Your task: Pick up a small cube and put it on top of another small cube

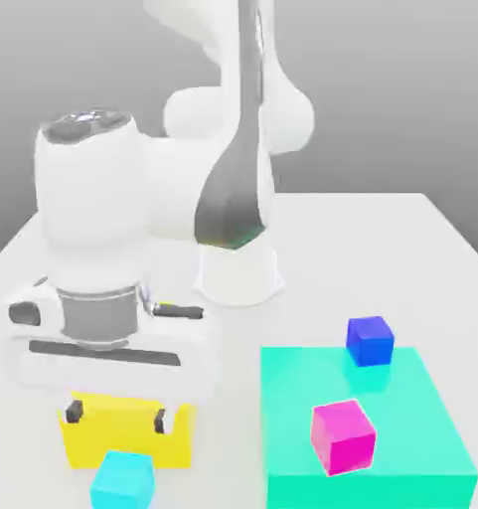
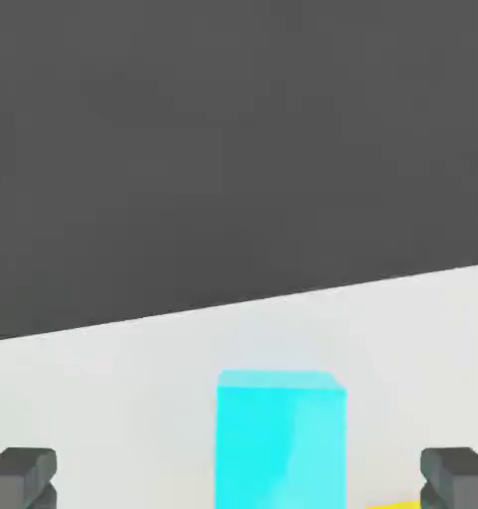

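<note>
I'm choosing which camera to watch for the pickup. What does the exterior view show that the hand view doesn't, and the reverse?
Exterior view alone: the deep blue cube and magenta cube on the teal block, plus the arm above the yellow block. Hand view alone: the cyan cube centred between the two open fingertips, untouched, and the table's far edge against a dark backdrop. Both share the cyan cube, the open gripper, the yellow block and the white table.
</note>
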Controlling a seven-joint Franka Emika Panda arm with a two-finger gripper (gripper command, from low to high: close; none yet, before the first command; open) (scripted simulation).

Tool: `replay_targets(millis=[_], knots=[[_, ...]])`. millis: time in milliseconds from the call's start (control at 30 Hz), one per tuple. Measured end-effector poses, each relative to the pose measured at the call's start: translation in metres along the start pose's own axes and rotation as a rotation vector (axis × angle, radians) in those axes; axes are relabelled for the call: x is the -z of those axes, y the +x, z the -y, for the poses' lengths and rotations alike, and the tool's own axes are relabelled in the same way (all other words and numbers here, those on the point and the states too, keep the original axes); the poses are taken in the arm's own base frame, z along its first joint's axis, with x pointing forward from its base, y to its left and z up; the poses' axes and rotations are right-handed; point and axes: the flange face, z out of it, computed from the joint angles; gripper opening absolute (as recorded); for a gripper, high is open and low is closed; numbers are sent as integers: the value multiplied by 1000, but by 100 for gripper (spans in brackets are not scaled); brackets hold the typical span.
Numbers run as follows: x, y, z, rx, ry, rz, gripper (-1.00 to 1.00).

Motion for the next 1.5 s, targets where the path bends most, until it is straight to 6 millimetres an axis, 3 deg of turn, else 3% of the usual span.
replay_targets(millis=[133,167,400,567,733,867,1167,1233,1367,1400,1500], knots=[[-57,0,-5,-3,-14,11,0],[-68,-1,-5,-3,-15,11,-100],[-69,-1,-6,-3,-15,12,-100],[-12,-5,-1,17,-13,14,-100],[37,-87,44,323,4,31,-100],[71,-179,75,637,10,39,-100],[128,-321,53,1200,1,29,-100],[122,-338,47,1276,-3,24,-100],[78,-344,45,1300,-5,22,-100],[72,-345,44,1301,-5,22,100],[72,-345,44,1301,-5,22,100]])
